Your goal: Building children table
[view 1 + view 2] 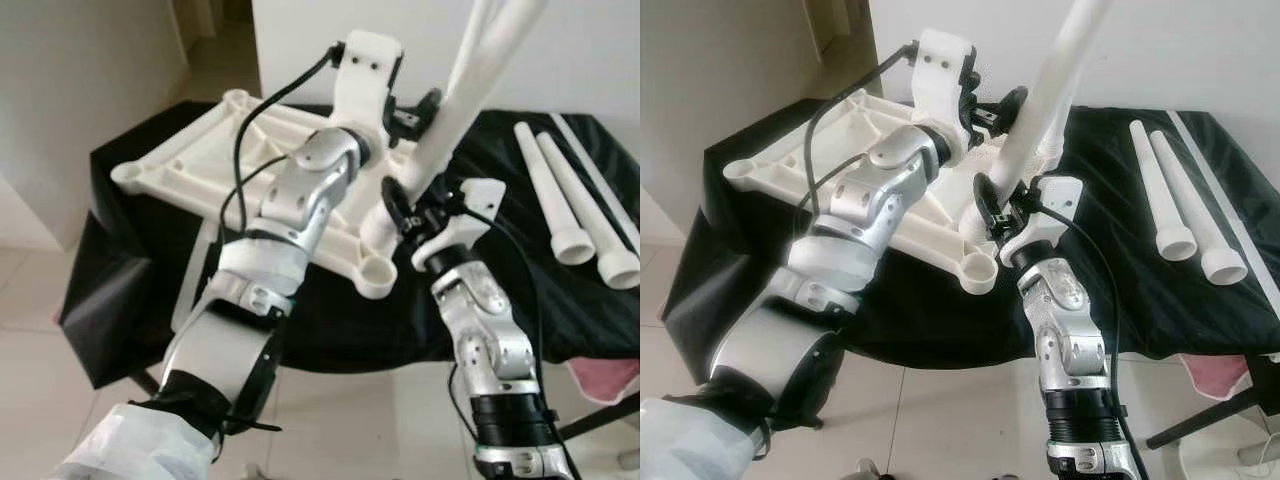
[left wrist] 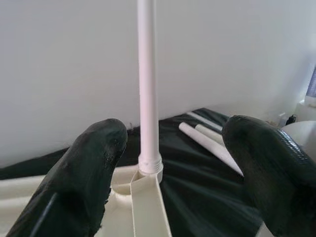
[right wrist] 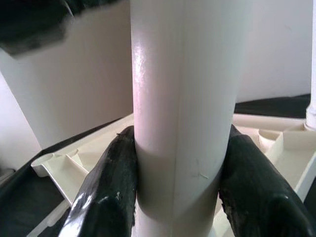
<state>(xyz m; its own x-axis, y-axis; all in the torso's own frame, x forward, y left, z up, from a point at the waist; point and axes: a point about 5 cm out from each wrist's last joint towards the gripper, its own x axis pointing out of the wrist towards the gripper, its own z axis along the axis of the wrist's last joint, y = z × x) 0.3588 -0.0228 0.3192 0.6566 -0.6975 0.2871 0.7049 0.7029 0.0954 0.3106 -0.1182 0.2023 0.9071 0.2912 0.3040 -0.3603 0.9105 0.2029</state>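
A cream tabletop [image 1: 200,150] lies upside down on a black-covered table [image 1: 330,320]. My right gripper [image 1: 405,207] is shut on a white table leg [image 1: 455,115] near its lower end, holding it upright over the tabletop's near right corner socket [image 1: 378,268]. In the right wrist view both fingers [image 3: 111,187] press against the leg [image 3: 182,108]. My left gripper [image 1: 413,110] is open behind it, its fingers [image 2: 79,182] apart. A second leg [image 2: 147,98] stands in a far corner socket [image 2: 149,170] ahead of them.
Two loose white legs [image 1: 555,200] [image 1: 600,225] lie side by side on the black cloth at the right. A pink cloth [image 1: 605,375] hangs at the table's right front. A white wall stands close behind; tiled floor lies in front.
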